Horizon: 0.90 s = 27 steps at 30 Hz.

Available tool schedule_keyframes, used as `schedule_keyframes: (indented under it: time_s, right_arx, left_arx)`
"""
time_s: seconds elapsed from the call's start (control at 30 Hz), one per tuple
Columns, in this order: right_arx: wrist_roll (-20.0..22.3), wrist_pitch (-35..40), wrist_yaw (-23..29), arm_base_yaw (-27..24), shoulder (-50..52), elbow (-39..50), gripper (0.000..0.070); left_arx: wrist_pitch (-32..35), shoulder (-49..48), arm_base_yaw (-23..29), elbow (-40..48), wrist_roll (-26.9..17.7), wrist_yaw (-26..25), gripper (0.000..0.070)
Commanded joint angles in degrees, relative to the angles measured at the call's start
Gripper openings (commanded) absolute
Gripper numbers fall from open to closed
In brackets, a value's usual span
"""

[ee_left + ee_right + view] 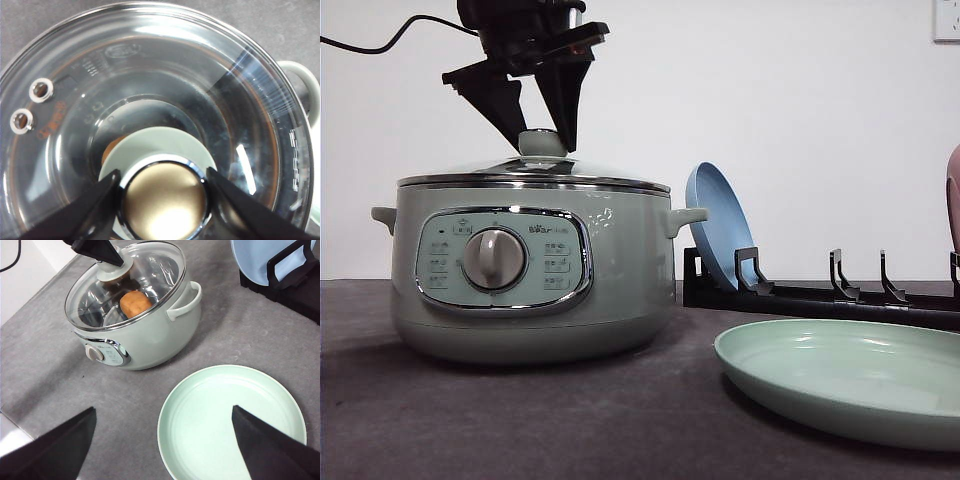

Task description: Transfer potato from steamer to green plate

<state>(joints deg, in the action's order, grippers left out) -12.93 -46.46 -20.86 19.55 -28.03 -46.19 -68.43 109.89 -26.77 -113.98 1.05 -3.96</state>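
The pale green steamer [520,280] [150,340] stands on the left of the grey table with its glass lid [165,65] on. Through the glass the orange-brown potato [136,303] [111,147] lies inside. My left gripper [546,148] [163,172] reaches down from above, and its black fingers [95,205] press against both sides of the lid's knob [165,200]. To the right of the pot the green plate [850,375] [230,415] lies bare. My right gripper [165,450] hovers open above the plate's near side with nothing between its fingers.
A blue plate [718,220] [260,255] stands on edge in a black rack [820,295] behind the green plate. A black cable [380,45] hangs at the upper left. The table's edge [10,425] runs close to the pot's panel side.
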Motion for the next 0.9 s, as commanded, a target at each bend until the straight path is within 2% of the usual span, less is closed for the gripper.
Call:
schedule_keyframes:
  time_s: [0.0, 0.1, 0.17, 0.43, 0.87]
  right_arx:
    - [-0.13, 0.61, -0.11, 0.20, -0.09, -0.37, 0.0548]
    - [-0.13, 0.63, -0.11, 0.20, -0.09, -0.37, 0.0548]
    - [-0.13, 0.63, -0.10, 0.20, -0.09, -0.37, 0.0548]
    - [-0.13, 0.61, -0.10, 0.20, -0.09, -0.37, 0.0548]
    - [-0.18, 0.58, 0.16, 0.20, -0.09, -0.37, 0.0548]
  left_arx:
    - [0.05, 1.42, -0.37, -1.68, -0.57, 0.17, 0.0179]
    - [0.10, 1.42, -0.35, -1.68, -0.84, 0.17, 0.0047]
    - [0.30, 1.42, -0.35, -1.68, -0.86, 0.17, 0.0002]
    - [-0.24, 1.36, -0.24, -3.69, -0.84, 0.17, 0.0000]
    - [-5.74, 1.35, -0.24, -18.99, -0.73, 0.19, 0.0000]
